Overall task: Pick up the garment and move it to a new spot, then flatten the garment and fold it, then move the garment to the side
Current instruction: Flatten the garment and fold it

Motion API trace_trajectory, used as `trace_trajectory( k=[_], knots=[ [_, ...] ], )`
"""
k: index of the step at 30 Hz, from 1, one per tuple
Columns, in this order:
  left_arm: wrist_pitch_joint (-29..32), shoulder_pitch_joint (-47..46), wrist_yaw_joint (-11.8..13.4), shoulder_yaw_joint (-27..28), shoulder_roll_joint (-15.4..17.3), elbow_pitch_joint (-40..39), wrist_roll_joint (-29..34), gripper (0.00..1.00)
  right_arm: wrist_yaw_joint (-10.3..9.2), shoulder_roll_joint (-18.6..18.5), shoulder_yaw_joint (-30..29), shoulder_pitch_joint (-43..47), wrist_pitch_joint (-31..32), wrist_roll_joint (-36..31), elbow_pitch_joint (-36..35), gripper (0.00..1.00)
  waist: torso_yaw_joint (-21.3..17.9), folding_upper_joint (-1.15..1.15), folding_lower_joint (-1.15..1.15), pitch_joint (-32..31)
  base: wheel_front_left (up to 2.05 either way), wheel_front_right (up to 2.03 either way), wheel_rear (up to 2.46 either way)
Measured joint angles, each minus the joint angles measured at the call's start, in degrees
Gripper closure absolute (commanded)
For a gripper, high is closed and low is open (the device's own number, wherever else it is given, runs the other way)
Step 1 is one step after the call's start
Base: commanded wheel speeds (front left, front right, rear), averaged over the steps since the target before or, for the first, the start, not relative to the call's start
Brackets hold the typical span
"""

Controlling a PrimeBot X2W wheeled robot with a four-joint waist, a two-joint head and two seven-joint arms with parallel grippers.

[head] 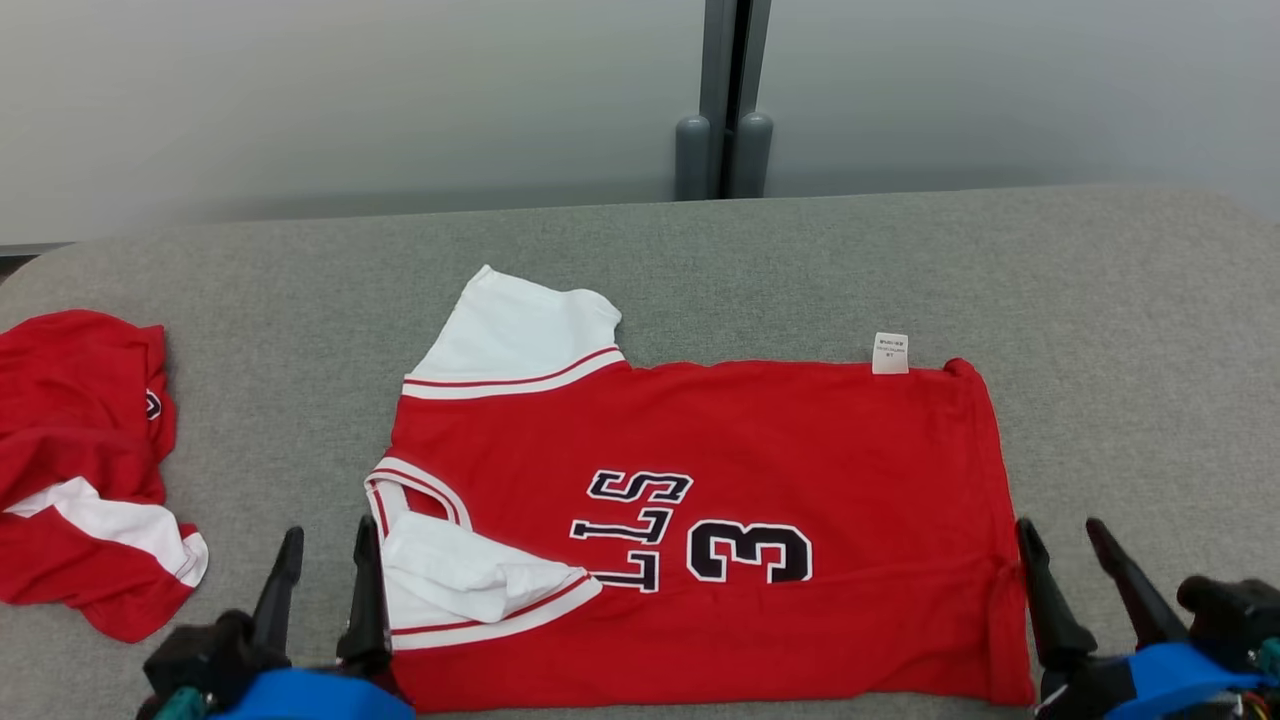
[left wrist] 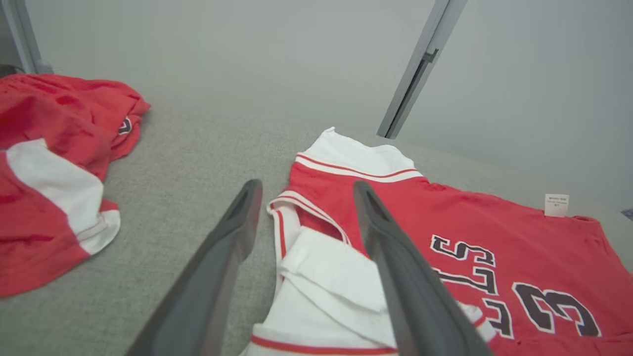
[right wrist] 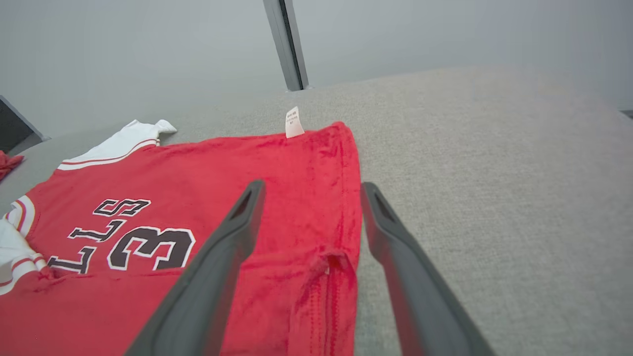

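At the middle of the grey table [head: 1130,290] the red jersey [head: 720,440] lies flat and sideways, collar toward the robot's left, hem toward its right. Its near sleeve [head: 470,585] is tucked over the body, likely the start of a fold. Left gripper [head: 330,532] stands by the collar and right gripper [head: 1060,527] by the hem, 1 at each end, probably to lift the near edge. Both gape wide, holding nothing. Another red garment [head: 80,440] lies crumpled far left.

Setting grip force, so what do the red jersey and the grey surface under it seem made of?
Red jersey: soft knit cloth, likely cotton; matte, slightly fuzzy nap, limp creases. Grey surface: woven upholstery-like fabric, matte; fine speckled weave shows.
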Motion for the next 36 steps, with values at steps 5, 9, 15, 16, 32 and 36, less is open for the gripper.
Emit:
trace_trajectory(
  k=[5,9,15,16,32,36],
  knots=[
    [-0.8,-6.1,-1.0,1.5,0.1,-1.3,2.4,0.00,0.00,-0.3,0.4,-5.3,-3.9,-2.3,-1.2,0.00,-0.9,0.00,0.00,0.6,0.00,0.00,0.00],
    [-0.9,-10.1,-1.6,3.0,-0.9,-1.6,4.5,0.00,0.00,0.5,0.8,-8.5,-7.1,-3.4,-1.1,0.00,-1.4,0.00,0.00,1.1,0.00,0.00,0.00],
    [-1.0,-13.2,-2.9,5.9,-1.9,-1.2,10.9,0.00,0.00,1.8,0.7,-11.0,-11.5,-3.8,0.9,0.00,-1.9,0.00,0.00,2.1,0.00,0.00,0.00],
    [-1.0,-13.4,-3.1,6.2,-1.9,-0.7,12.1,0.00,0.00,1.8,0.6,-11.3,-11.9,-3.8,1.3,0.00,-1.9,0.00,0.00,2.3,0.00,0.00,0.00],
    [-1.0,-12.0,-5.0,10.5,-3.2,6.9,20.6,0.00,0.00,2.3,0.7,-11.8,-13.8,-4.8,10.3,0.00,-1.1,0.00,0.00,1.8,0.00,0.00,0.00],
    [-1.0,-12.1,-5.1,11.3,-3.6,7.7,20.9,0.00,0.00,2.3,0.7,-11.9,-14.0,-4.8,11.3,0.00,-0.9,0.00,0.00,1.5,0.00,0.00,0.00]
  ],
)
